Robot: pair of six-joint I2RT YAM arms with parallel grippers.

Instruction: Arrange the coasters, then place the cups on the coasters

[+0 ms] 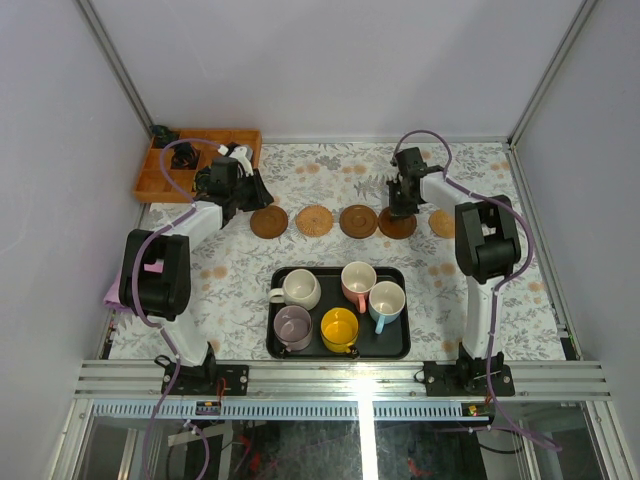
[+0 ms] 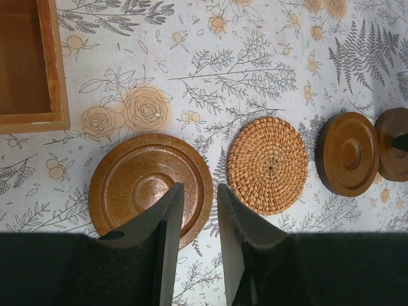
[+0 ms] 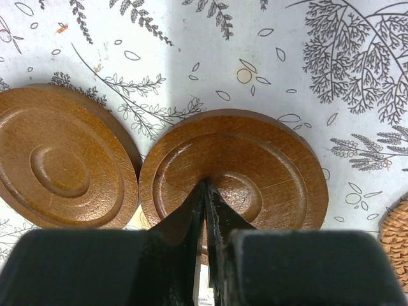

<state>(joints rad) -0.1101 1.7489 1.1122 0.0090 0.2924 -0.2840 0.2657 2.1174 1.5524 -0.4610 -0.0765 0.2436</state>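
Crowding looks like the main hazard from where I stand. Five coasters [image 1: 314, 220] lie in a row across the middle of the tabletop [image 1: 230, 280]. The right tool [image 3: 205, 191], its fingers pinched fully together with nothing between them, has its tips at or just above the centre of the fourth coaster [image 3: 233, 172], counting from the left. That disc sits hard against the third coaster [image 3: 64, 156], and from the right wrist view I cannot tell whether the edges just touch or one rides over the other. A sideways nudge with closed tips could skid off the shallow rings, or shove one disc into the other and upset the row. With the pair this tight, two cups set side by side may knock handles or land half off their discs. The left tool [image 2: 199, 191] hovers over the far edge of the leftmost coaster [image 2: 150, 188], jaws narrowly parted and empty, with a woven coaster [image 2: 268, 166] just beside that disc. Coming down there, it could tip the rim or drag the disc toward the woven one. All five cups [image 1: 340, 328] sit in the black tray [image 1: 398, 342] nearer the arms, none on a coaster yet, and they are packed closely enough that lifting one could jostle its neighbour.
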